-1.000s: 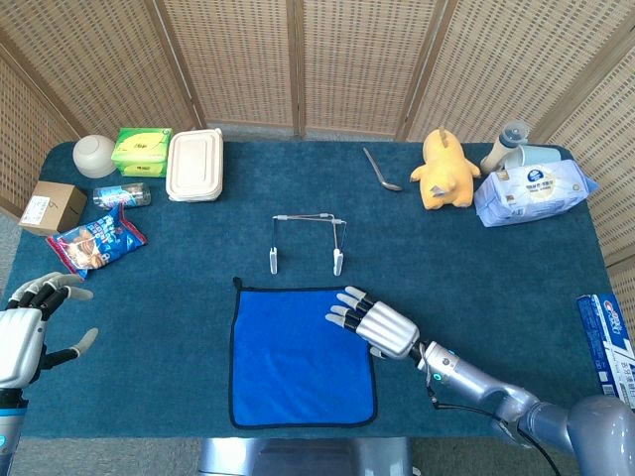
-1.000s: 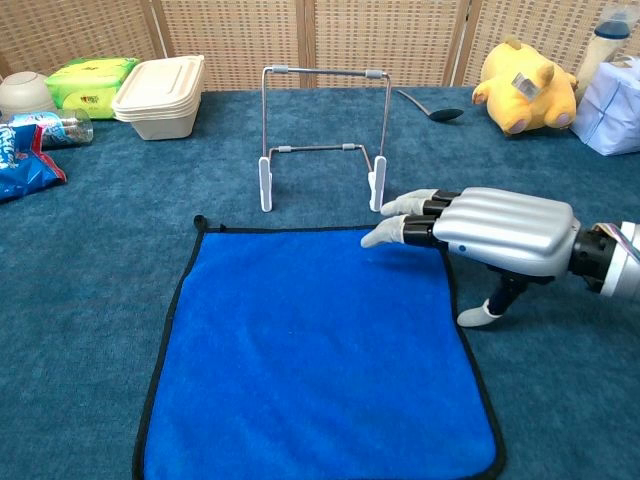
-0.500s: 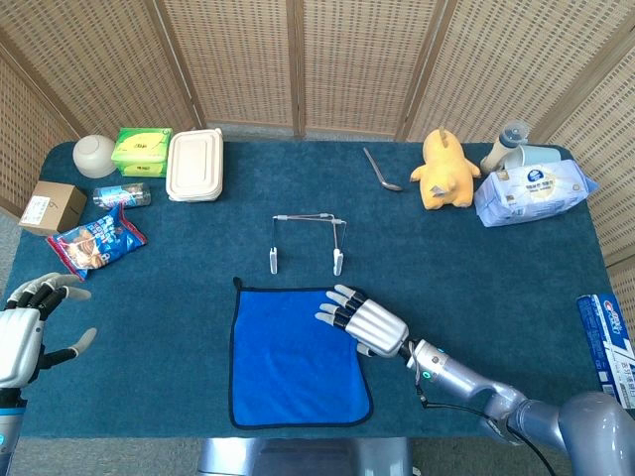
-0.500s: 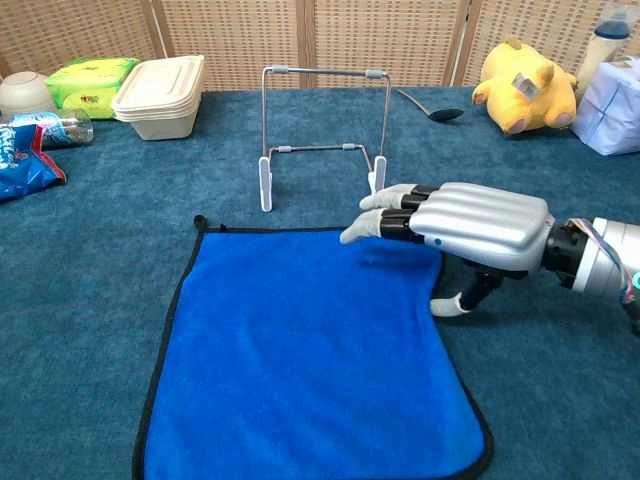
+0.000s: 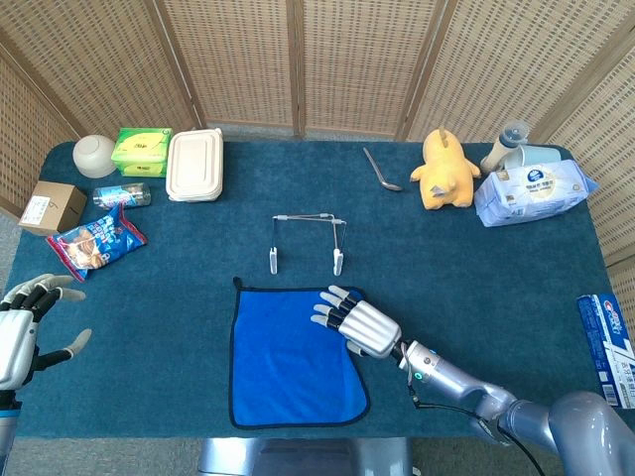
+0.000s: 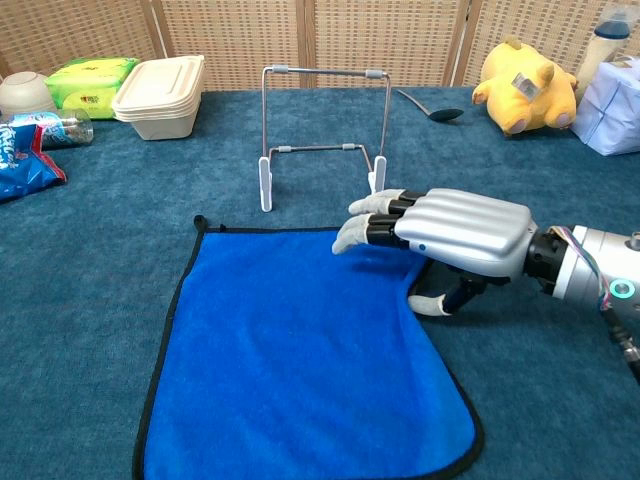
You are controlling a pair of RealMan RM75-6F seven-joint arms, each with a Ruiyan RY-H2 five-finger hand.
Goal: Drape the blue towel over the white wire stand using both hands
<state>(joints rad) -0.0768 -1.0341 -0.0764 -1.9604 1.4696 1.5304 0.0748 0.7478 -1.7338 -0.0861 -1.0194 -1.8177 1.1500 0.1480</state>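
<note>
The blue towel lies flat on the table's near side, its right edge drawn in at a slant. My right hand reaches over the towel's far right corner with fingers stretched out flat above the cloth. Its thumb sits low against the towel's right edge, and the corner itself is hidden beneath the hand. The white wire stand is upright just beyond the towel. My left hand hovers off the table's left edge, fingers spread and holding nothing.
A snack bag, cardboard box, bowl, green pack and lunch box line the far left. A spoon, yellow plush and wipes pack lie far right.
My right hand slid left over the towel's far right corner, and the towel's right edge was pushed inward with it. The left hand stayed nearly still.
</note>
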